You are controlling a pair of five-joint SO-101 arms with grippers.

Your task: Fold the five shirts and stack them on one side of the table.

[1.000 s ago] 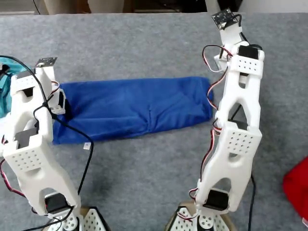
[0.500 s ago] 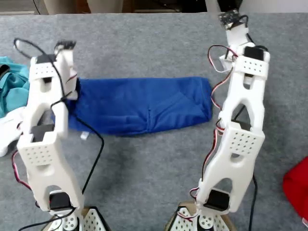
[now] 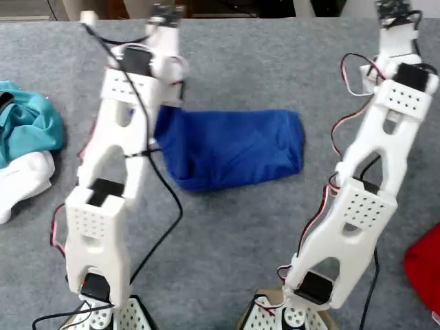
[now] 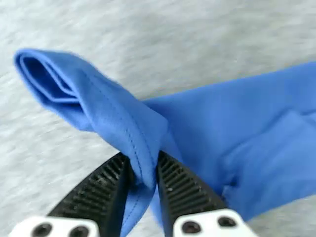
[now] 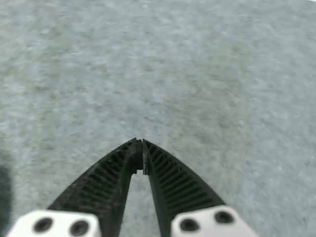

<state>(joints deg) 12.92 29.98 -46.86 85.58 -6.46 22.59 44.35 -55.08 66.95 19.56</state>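
A blue shirt [image 3: 234,148] lies folded into a strip on the grey table [image 3: 227,234]. Its left end is lifted and drawn over toward the middle. My left gripper [image 4: 143,160] is shut on that raised end, a folded hem [image 4: 98,106] that stands up between the fingers. In the high view the left arm [image 3: 130,89] leans over the shirt's left end. My right gripper [image 5: 142,143] is shut with nothing in it and hovers over bare grey table. The right arm [image 3: 392,103] stretches toward the far right, clear of the shirt's right end.
A teal shirt [image 3: 31,127] and a white shirt [image 3: 24,179] lie bunched at the left edge. A red shirt [image 3: 423,265] shows at the right edge near the front. Both arm bases stand at the front edge.
My left gripper has lifted the shirt's left end and carried it right and toward the far side, which shortened the strip. The right arm swung right, away from the shirt.
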